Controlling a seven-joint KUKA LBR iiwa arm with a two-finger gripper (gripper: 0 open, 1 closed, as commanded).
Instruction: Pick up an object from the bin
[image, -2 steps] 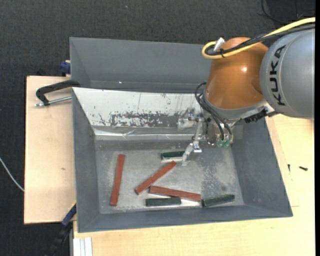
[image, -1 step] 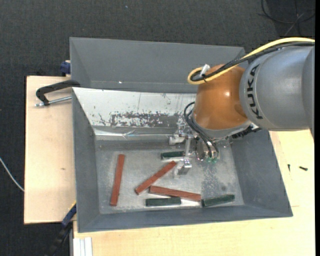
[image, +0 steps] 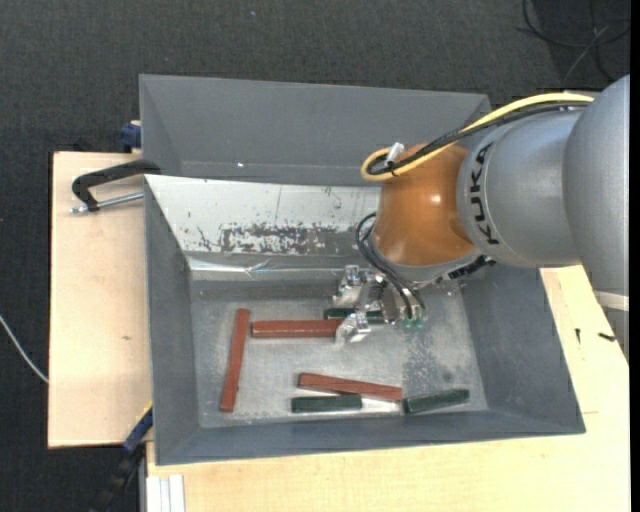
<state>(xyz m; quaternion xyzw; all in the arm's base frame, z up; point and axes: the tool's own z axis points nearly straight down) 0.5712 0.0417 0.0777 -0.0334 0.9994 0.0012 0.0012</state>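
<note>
We note gripper (image: 351, 308) fingers apart, holding nothing, by red stick's (image: 290, 327) right end; an end grip may let it swing loose.

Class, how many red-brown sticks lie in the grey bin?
3: the left stick lies lengthwise, the middle stick ends at the pincer, the front stick lies slanted by the near wall. The arm may hide more.

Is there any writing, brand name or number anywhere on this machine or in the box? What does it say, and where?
"KUKA": dark letters running sideways on the grey arm, beside its orange cover.
No other text: the back wall of the bin shows only dark scuff marks, and the coloured bars in it bear no lettering I can make out.
</note>
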